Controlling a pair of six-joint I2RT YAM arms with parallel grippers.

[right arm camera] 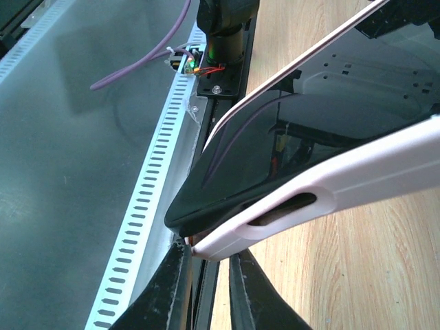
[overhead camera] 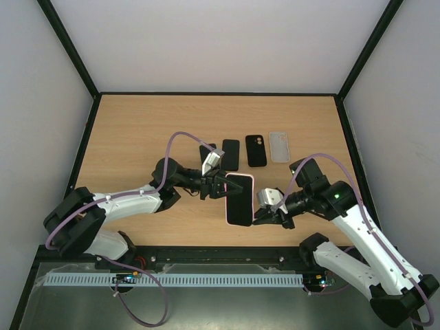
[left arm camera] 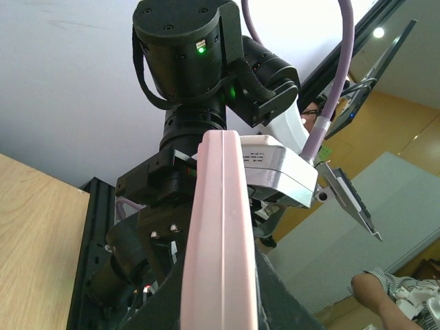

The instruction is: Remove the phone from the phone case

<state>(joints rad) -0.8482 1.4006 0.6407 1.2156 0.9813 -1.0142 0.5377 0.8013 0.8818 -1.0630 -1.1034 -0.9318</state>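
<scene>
A: Right gripper (right arm camera: 208,258), state?
B: Fingers almost together, pinching the nearest corner of the pink phone case (right arm camera: 330,189) right at their tips

A: Phone position?
B: Phone (right arm camera: 289,130), dark glass, sits in the case just beyond the right fingertips. At the pinched corner its black edge stands proud of the pink rim. Along the rest of the rim, cannot tell

A: Left gripper (overhead camera: 220,185)?
B: Closed on the opposite end of the case. In its wrist view the pink edge runs straight up from between its fingers. The case is held clear of the table (overhead camera: 137,137), spanning from one gripper to the other

A: Further out?
B: Past the left gripper, flat on the table: a dark slab (overhead camera: 231,155), a second dark slab (overhead camera: 256,150) beside it, a black case, then a clear case (overhead camera: 279,146) farthest from that gripper. All are apart from the held case
</scene>
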